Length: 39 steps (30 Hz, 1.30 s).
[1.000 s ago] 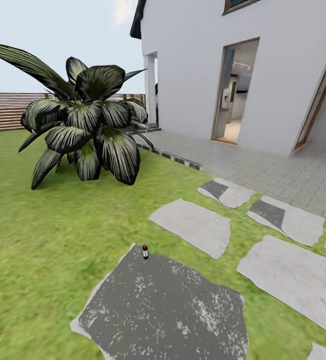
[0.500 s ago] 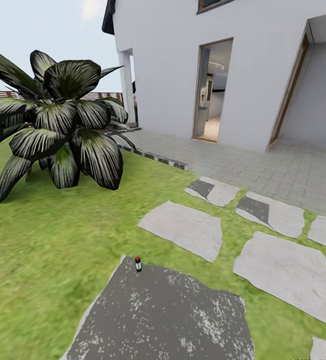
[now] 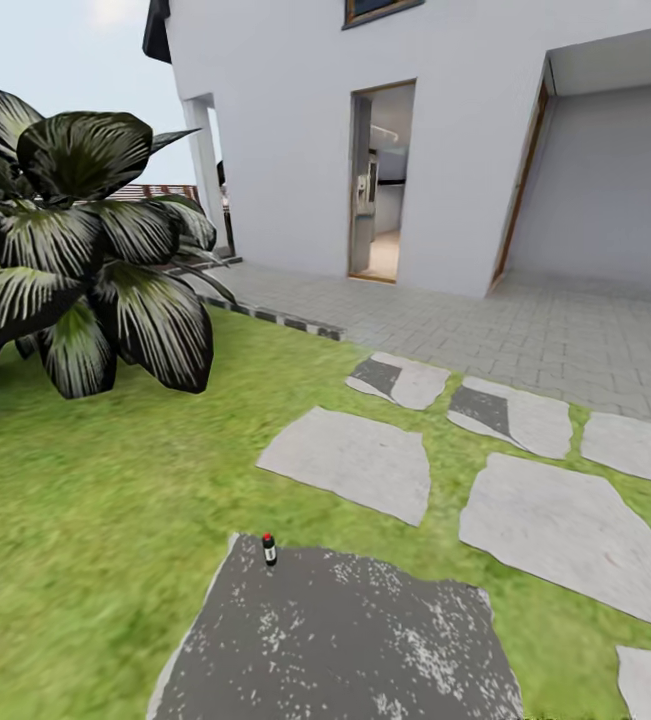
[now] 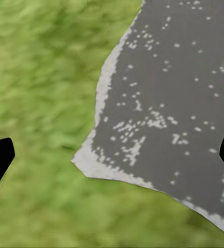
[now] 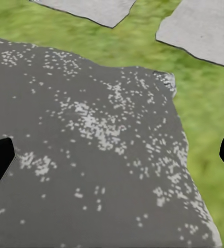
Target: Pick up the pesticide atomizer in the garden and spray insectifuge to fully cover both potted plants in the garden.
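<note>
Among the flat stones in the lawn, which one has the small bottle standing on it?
The dark mottled stone nearest the camera: the pesticide atomizer stands upright near its far left corner. The pale stones beyond it carry nothing.

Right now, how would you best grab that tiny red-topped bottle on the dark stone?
Probably around the dark body of the pesticide atomizer, below its red top, coming in level from the near side. It stands upright near the far corner of the dark paving slab, with bare stone around it.
</note>
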Motion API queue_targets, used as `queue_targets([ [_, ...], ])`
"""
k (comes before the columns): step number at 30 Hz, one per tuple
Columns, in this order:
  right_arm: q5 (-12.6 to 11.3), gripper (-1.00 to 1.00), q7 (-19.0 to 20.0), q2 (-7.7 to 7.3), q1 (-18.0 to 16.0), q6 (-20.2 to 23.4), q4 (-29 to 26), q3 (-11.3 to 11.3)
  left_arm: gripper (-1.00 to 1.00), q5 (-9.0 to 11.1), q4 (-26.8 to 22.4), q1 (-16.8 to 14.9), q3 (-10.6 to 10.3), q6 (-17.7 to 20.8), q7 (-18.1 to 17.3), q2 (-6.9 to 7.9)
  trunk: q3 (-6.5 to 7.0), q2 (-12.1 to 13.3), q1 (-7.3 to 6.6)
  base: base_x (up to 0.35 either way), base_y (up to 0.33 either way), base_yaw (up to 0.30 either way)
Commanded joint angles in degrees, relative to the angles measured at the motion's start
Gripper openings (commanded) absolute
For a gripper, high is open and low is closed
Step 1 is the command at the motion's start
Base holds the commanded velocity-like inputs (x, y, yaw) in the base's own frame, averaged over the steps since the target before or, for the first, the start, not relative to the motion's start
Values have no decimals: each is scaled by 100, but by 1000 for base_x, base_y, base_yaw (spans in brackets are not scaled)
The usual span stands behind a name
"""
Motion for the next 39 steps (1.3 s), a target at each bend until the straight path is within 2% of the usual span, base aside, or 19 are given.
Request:
queue_targets([
  [1,19,100,-26,0,-4,-15,3,2,100,4,3,-2,5,-17,4,-1,-5,-2,0,124,322,-264],
  [21,19,100,-26,0,-4,-15,3,2,100,4,9,-2,5,-17,4,-1,-5,-2,0,110,327,-264],
  [39,19,100,-26,0,-4,-15,3,2,100,10,1,-2,5,-17,4,-1,-5,-2,0,8,334,-264],
])
